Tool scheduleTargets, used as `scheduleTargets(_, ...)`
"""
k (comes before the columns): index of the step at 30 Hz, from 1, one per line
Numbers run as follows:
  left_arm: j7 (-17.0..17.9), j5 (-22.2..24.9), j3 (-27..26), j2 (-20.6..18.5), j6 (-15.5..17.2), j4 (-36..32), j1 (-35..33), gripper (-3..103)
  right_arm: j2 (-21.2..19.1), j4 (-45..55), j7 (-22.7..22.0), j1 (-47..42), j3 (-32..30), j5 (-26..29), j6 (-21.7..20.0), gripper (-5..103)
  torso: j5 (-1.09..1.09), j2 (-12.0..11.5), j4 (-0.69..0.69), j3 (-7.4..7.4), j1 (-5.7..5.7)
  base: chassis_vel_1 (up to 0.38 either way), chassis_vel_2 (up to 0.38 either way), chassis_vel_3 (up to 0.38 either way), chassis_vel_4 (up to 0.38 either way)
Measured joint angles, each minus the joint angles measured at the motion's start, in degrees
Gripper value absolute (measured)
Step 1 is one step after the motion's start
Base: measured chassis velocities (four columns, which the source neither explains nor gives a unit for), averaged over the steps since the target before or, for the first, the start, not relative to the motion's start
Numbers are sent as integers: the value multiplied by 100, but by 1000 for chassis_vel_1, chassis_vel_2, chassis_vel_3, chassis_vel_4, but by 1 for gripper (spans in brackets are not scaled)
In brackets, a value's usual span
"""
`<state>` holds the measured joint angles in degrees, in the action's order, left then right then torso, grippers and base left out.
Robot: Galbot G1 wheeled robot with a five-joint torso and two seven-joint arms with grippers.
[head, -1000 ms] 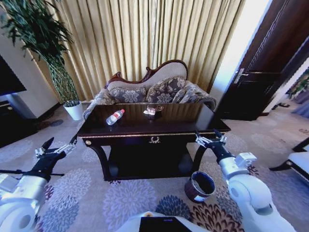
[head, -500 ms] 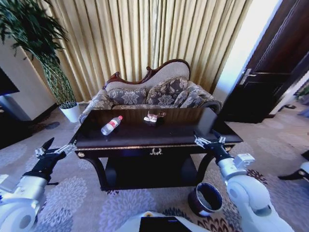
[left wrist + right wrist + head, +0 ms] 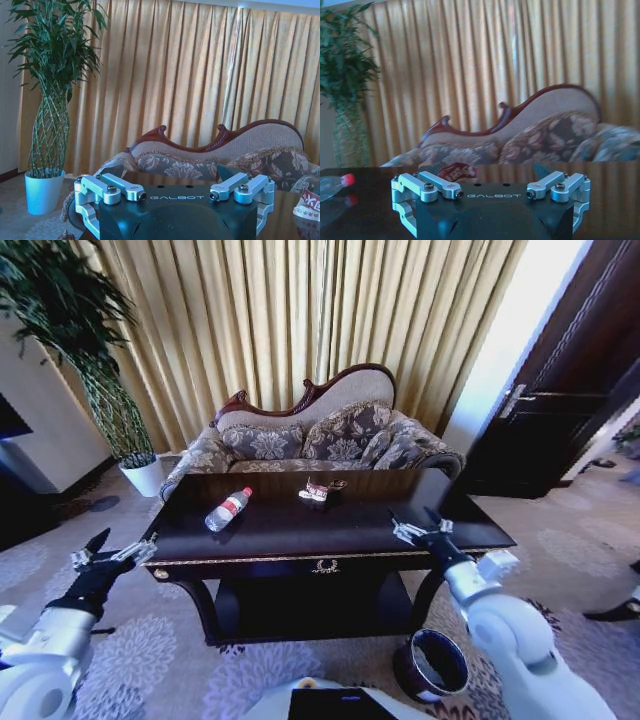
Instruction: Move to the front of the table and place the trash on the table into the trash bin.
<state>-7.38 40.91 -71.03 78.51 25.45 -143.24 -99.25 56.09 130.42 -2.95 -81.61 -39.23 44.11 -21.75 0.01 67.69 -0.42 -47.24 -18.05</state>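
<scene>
Clear plastic, the bottle [image 3: 228,509] lies on its side left of centre on the table [image 3: 330,540], with the reddish-white wrapper [image 3: 318,491] further back. Below the table's right front corner stands the trash bin [image 3: 433,665]. Both arms look poised for approach: right gripper [image 3: 418,531] over the front edge, left gripper [image 3: 112,556] beside the left end, 2 sets of jaws released.

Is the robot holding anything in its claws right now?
No. The left gripper and right gripper are both open and empty; the bottle lies on the table.
</scene>
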Motion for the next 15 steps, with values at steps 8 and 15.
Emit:
scheduleTargets(8,-17,-23,-140,58,-126,0,-92,100,-639,-778,-14,1369,1172,604,-308,100,0,-2,1,-2,-3,0,0,0,0)
scheduleTargets(15,-13,-23,-233,228,-149,0,-145,100,-862,-1276,-118,2581,2180,863,-379,100,-2,-2,1,-2,-3,0,0,0,0)
